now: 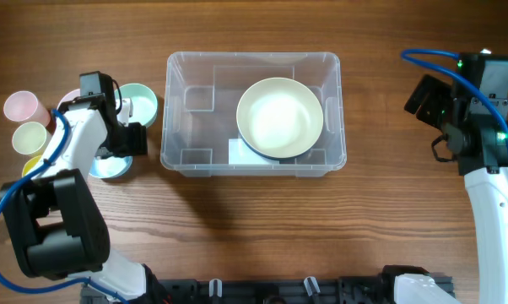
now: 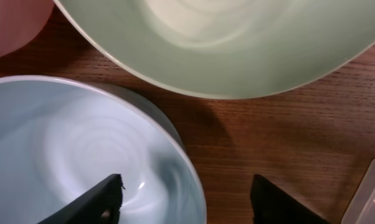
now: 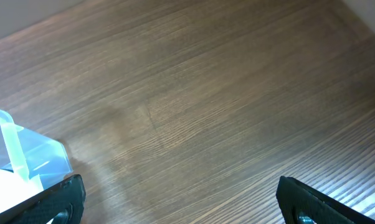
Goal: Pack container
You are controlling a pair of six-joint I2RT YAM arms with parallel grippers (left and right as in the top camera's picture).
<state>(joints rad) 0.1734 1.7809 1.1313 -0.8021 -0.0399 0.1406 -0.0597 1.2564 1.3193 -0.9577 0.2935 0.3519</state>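
The clear container (image 1: 174, 110) stands mid-table and holds a cream bowl (image 1: 279, 116) stacked on a darker bowl. To its left, my left gripper (image 1: 123, 150) hangs low over a light blue bowl (image 1: 109, 167). In the left wrist view this gripper (image 2: 186, 186) is open and straddles the light blue bowl's (image 2: 63, 149) right rim. One finger (image 2: 100, 202) is inside the bowl and the other (image 2: 271, 202) over bare wood. A mint green bowl (image 2: 225, 43) lies just beyond. My right gripper (image 3: 180, 186) is open over bare table, to the right of the container (image 3: 32, 155).
A pink cup (image 1: 22, 105), a pale green cup (image 1: 29, 136) and a yellow cup (image 1: 32, 164) stand at the far left. A pink rim (image 2: 13, 25) shows beside the mint green bowl (image 1: 141, 101). The container's corner (image 2: 371, 193) is close on the left gripper's right.
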